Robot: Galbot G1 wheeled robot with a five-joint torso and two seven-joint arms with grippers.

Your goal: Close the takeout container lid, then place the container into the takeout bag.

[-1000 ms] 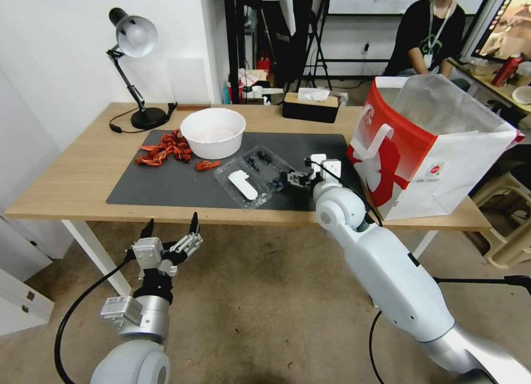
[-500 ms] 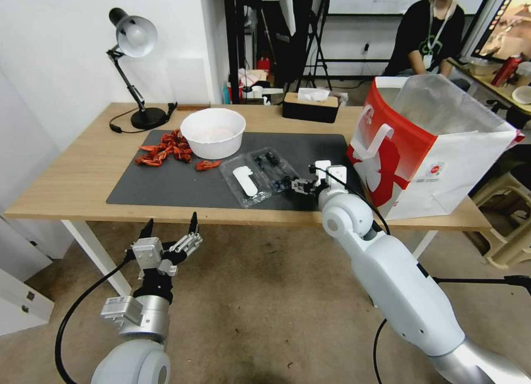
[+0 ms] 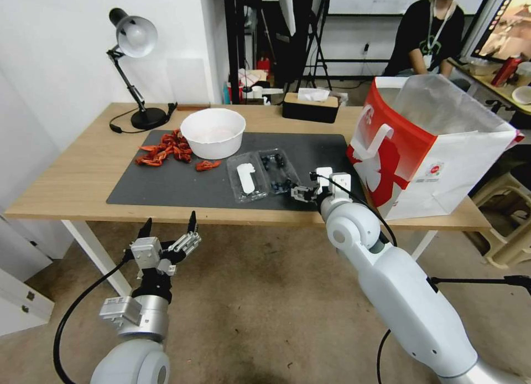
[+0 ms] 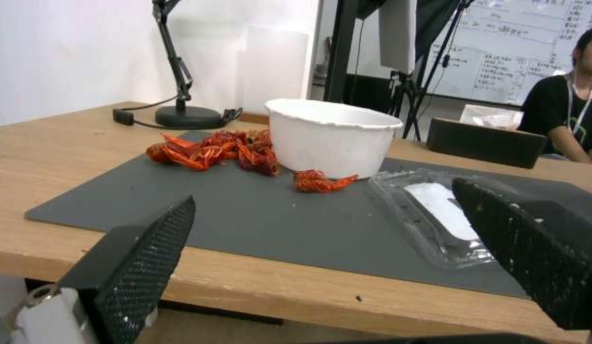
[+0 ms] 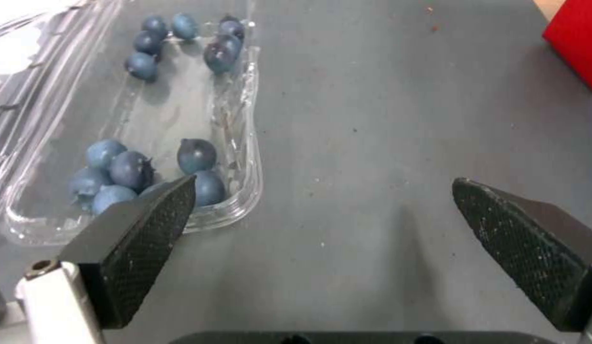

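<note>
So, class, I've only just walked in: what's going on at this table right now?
The takeout container lies open on the dark mat, blueberries in its tray half, the lid flat beside it. The right tool sits open just beside the tray's near corner, gripping nothing. The left tool is held open in front of the table edge. The takeout bag stands open at the table's right end.

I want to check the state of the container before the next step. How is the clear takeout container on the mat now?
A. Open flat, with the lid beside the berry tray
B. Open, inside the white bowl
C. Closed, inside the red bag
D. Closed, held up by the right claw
A: the takeout container lies open on the grey mat, the lid flat beside the blueberry half, and the open right claw is next to it.
</note>
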